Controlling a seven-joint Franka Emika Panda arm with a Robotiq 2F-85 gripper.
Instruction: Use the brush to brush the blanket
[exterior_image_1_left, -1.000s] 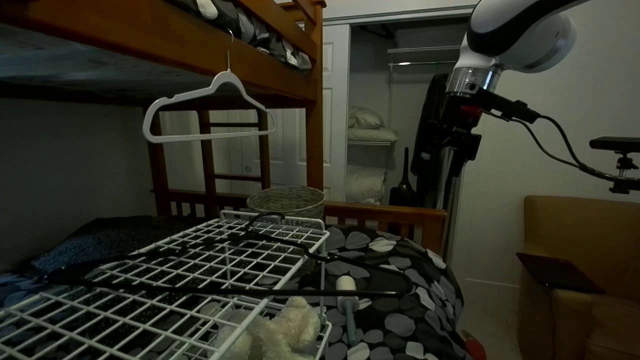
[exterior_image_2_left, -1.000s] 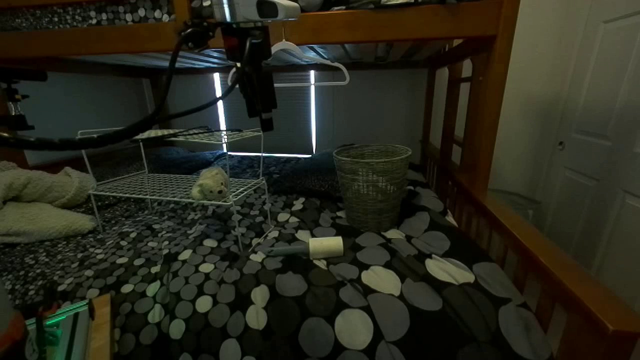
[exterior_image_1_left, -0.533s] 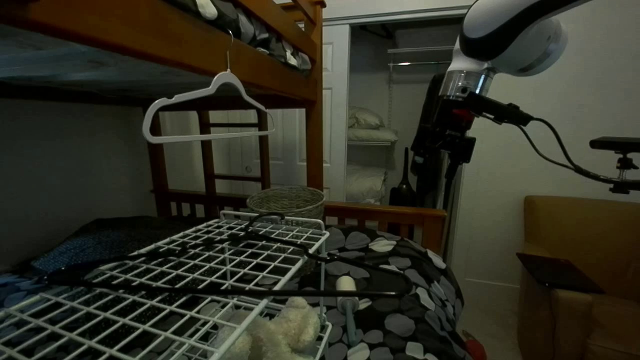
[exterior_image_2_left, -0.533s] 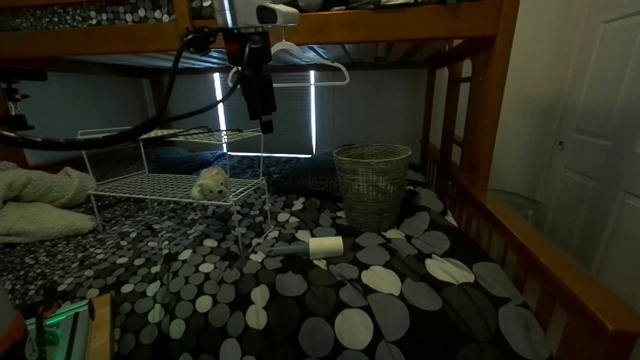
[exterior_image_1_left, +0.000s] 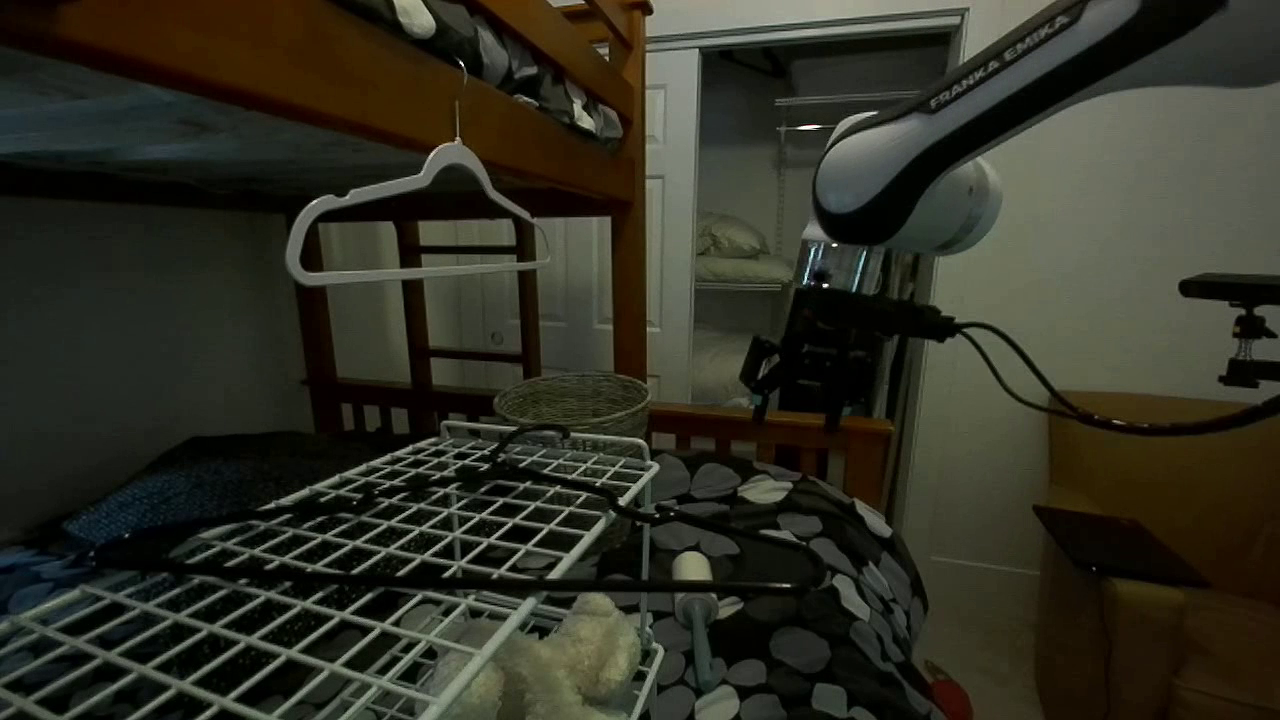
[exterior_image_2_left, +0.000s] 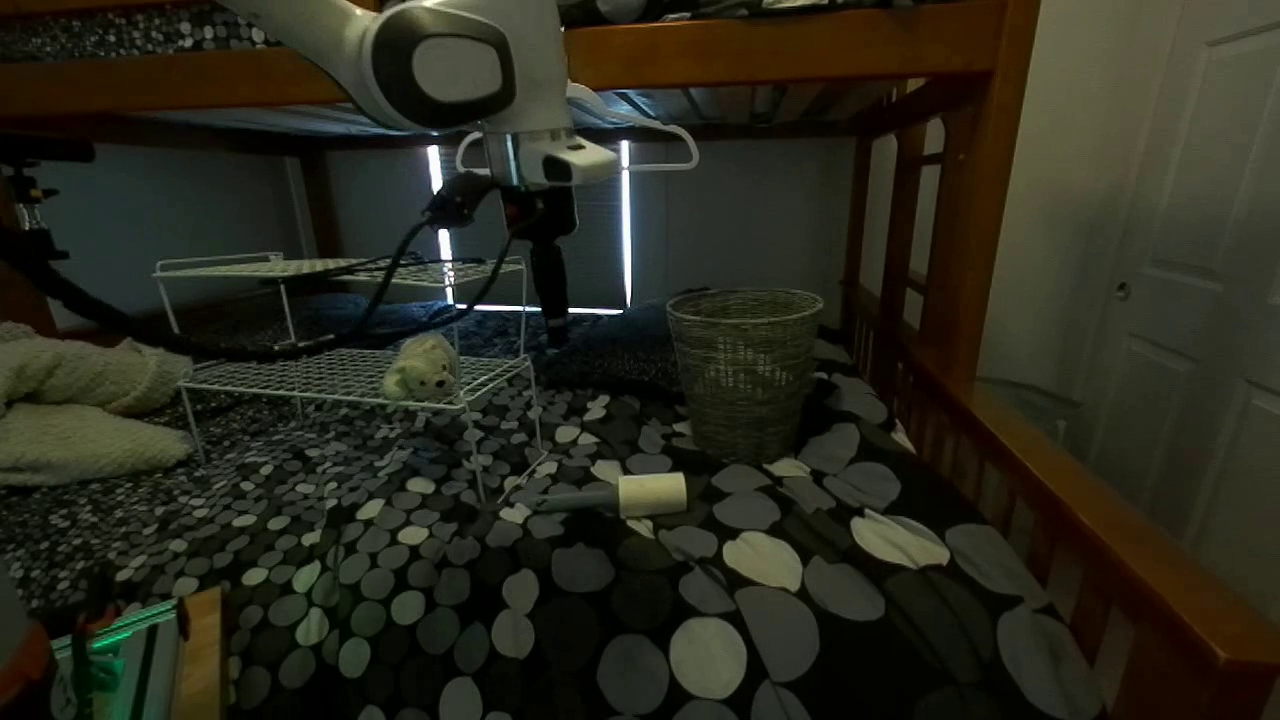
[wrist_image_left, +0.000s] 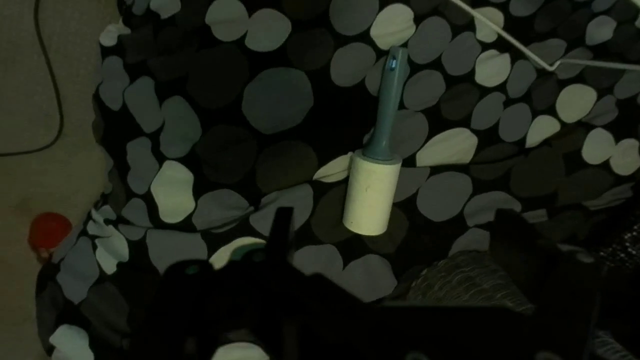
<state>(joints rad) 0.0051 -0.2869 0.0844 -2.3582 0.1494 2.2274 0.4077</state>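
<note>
The brush is a lint roller with a white roll and a blue-grey handle. It lies on the blanket in both exterior views (exterior_image_1_left: 692, 567) (exterior_image_2_left: 652, 495) and in the wrist view (wrist_image_left: 372, 195). The blanket (exterior_image_2_left: 708, 657) is black with white and grey dots and covers the bed; it also shows in the wrist view (wrist_image_left: 277, 100). My gripper (exterior_image_1_left: 798, 415) is above the bed, apart from the brush, pointing down. In the wrist view its two fingers (wrist_image_left: 395, 217) are wide apart with nothing between them; the brush lies beyond the fingertips.
A white wire rack (exterior_image_2_left: 330, 400) holds a teddy bear (exterior_image_2_left: 425, 370) and a black hanger (exterior_image_1_left: 690, 585). A wicker basket (exterior_image_2_left: 745, 380) stands near the brush. A white hanger (exterior_image_1_left: 420, 275) hangs from the upper bunk. A wooden rail (exterior_image_2_left: 1100, 540) borders the bed.
My arm has come down and my gripper is lower, shifted left in an exterior view. Two separated fingers now show there. The brush and blanket have not moved.
</note>
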